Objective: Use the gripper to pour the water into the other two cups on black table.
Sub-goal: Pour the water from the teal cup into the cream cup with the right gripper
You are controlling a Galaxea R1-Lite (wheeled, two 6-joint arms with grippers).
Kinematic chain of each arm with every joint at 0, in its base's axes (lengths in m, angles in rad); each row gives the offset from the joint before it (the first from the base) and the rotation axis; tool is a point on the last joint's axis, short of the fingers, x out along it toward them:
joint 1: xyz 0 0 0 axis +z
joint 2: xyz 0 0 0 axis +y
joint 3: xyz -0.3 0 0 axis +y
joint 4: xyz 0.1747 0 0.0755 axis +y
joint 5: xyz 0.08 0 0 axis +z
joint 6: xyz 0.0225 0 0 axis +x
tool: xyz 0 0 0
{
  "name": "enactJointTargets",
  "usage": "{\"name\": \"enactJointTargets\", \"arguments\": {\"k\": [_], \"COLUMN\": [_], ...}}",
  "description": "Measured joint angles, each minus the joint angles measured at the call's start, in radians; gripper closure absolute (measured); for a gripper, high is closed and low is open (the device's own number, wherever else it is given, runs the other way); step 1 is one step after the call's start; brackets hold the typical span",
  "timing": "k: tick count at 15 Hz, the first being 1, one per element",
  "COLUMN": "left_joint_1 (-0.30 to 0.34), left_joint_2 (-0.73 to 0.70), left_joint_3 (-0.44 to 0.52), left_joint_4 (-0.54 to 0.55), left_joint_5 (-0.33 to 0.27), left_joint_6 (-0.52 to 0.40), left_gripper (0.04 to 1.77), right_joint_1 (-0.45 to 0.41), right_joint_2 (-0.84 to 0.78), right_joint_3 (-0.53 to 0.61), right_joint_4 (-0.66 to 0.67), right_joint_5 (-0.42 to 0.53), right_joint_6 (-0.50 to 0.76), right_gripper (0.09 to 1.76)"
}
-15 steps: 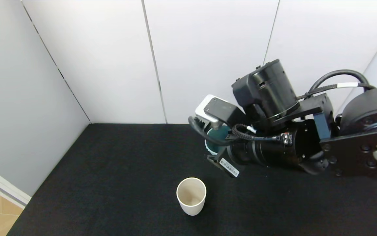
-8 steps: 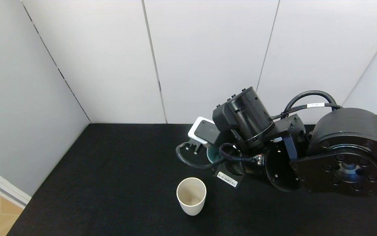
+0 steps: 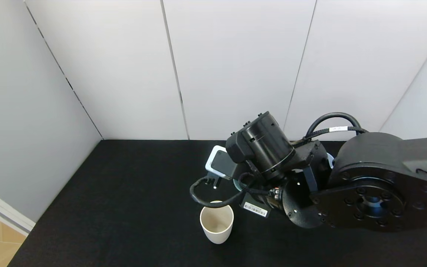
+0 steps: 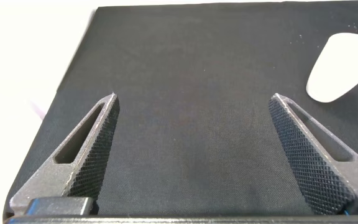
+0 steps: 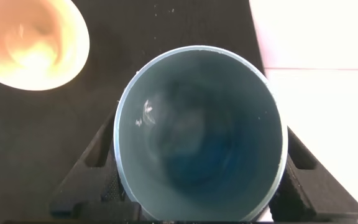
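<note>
On the black table (image 3: 124,193), seen from the head, the right gripper (image 3: 245,187) carries the teal cup (image 3: 240,184) just beyond the cream cup (image 3: 216,221). The left wrist view shows the left gripper (image 4: 194,155) spread wide, idle. The right wrist view shows fingers clamping the teal cup (image 5: 201,134), water (image 5: 185,137) inside. Pouring seems next: rim over the cream cup (image 5: 30,40), then tilt.

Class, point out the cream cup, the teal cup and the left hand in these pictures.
cream cup (image 3: 216,221), head view, inside wall.
teal cup (image 5: 201,134), right wrist view, inner wall.
left hand (image 4: 191,152), left wrist view, midway between its fingertips.
</note>
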Motion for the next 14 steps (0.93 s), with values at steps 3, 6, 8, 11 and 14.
{"name": "enactJointTargets", "arguments": {"k": [3, 6, 8, 11, 14], "left_joint_1": [0.000, 0.000, 0.000, 0.000, 0.000], "left_joint_2": [0.000, 0.000, 0.000, 0.000, 0.000], "left_joint_3": [0.000, 0.000, 0.000, 0.000, 0.000], "left_joint_4": [0.000, 0.000, 0.000, 0.000, 0.000], "left_joint_5": [0.000, 0.000, 0.000, 0.000, 0.000], "left_joint_6": [0.000, 0.000, 0.000, 0.000, 0.000], "left_gripper": [0.09, 0.09, 0.09, 0.09, 0.09], "right_joint_1": [0.019, 0.043, 0.059, 0.070, 0.079], "right_joint_2": [0.009, 0.017, 0.025, 0.042, 0.062], "right_joint_3": [0.000, 0.001, 0.001, 0.003, 0.000], "right_joint_4": [0.000, 0.000, 0.001, 0.000, -0.003], "right_joint_5": [-0.019, -0.021, -0.029, -0.053, -0.068], "right_joint_6": [-0.026, -0.031, -0.033, -0.057, -0.096], "right_gripper": [0.62, 0.62, 0.62, 0.62, 0.62]}}
